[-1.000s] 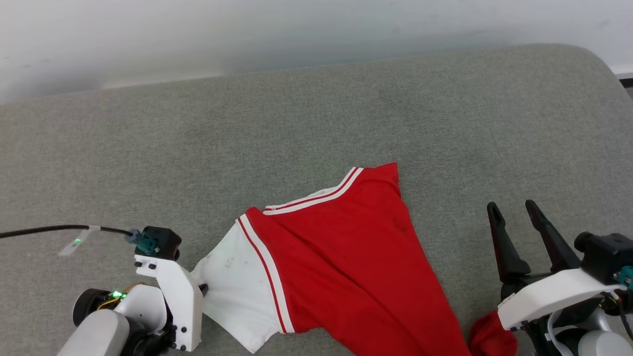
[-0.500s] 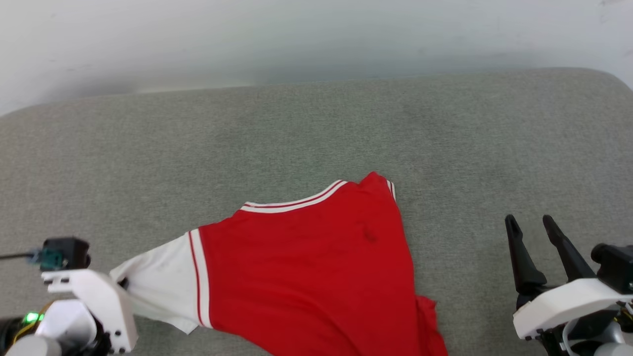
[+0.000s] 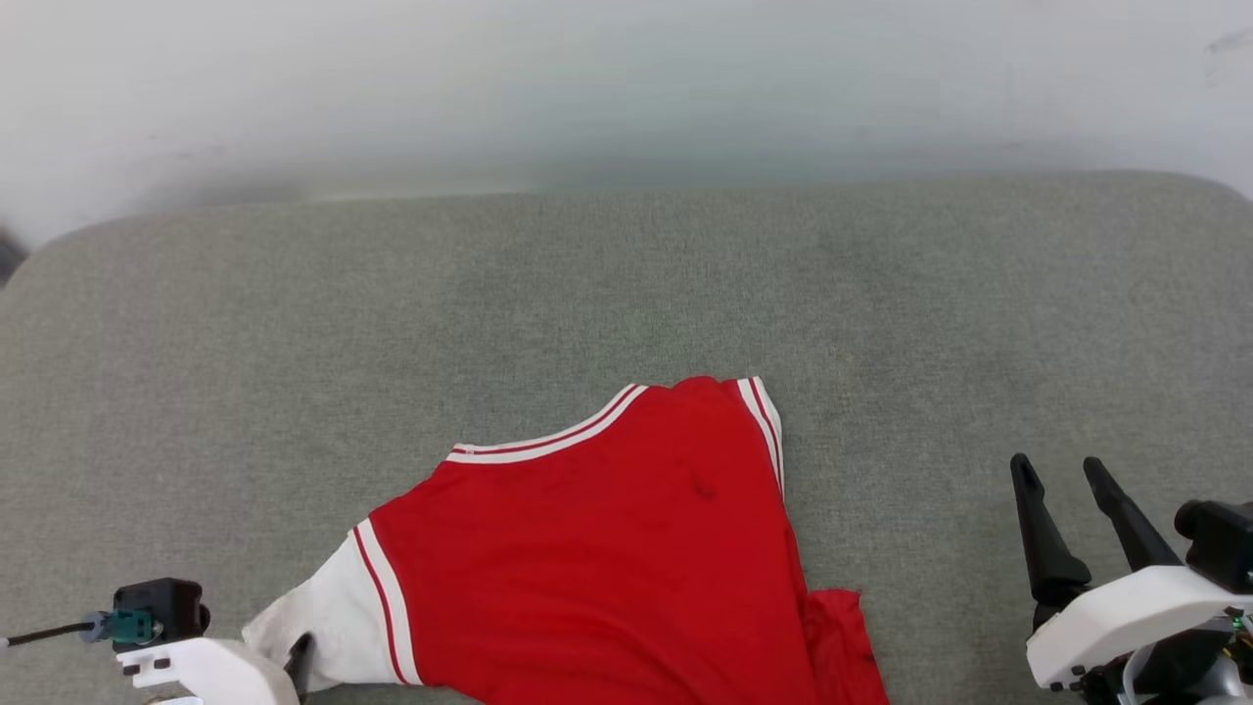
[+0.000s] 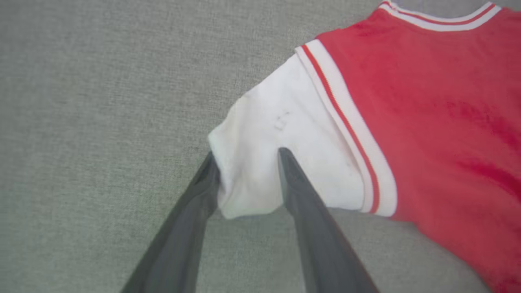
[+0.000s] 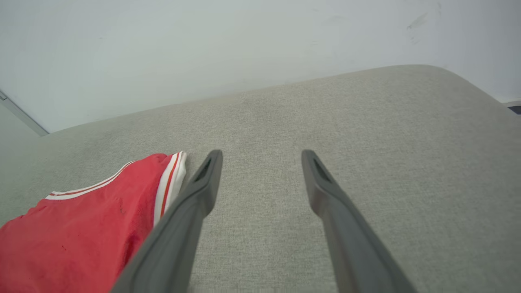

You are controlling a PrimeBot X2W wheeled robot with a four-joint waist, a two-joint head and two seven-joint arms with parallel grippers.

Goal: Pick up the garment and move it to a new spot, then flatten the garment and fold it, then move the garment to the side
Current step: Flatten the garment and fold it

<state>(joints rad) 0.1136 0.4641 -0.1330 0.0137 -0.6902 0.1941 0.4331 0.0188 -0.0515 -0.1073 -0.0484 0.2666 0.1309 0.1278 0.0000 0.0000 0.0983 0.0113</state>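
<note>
Wall: a pale wall (image 3: 587, 88) is running along the far edge of the scene.
Surface: a grey fabric-covered surface (image 3: 294, 323) with rounded far corners is carrying everything in the head view.
Garment: the garment (image 3: 607, 548), red with no print showing, is lying spread on the near half of the surface, left of centre, its lower part running off the bottom of the head view and a small red flap bunching at its right edge.
Right end effector: the right end effector (image 3: 1059, 468) is hovering released, its two dark fingers parted and nothing between them, well apart from the garment at the lower right; in its own wrist view the red fabric is lying just beside the left-hand finger (image 5: 203, 183).
Left end effector: the left end effector (image 4: 247, 156) is releasing the garment at the lower left, its fingers opening around the cuff end of the white sleeve (image 4: 281, 134).
Trim: red-and-white striped trim (image 4: 346, 122) is edging the sleeve seam, and a matching band (image 3: 548, 441) is curving along the neckline.
Cable: a thin black cable (image 3: 44, 636) is trailing off the left edge from the wrist.
</note>
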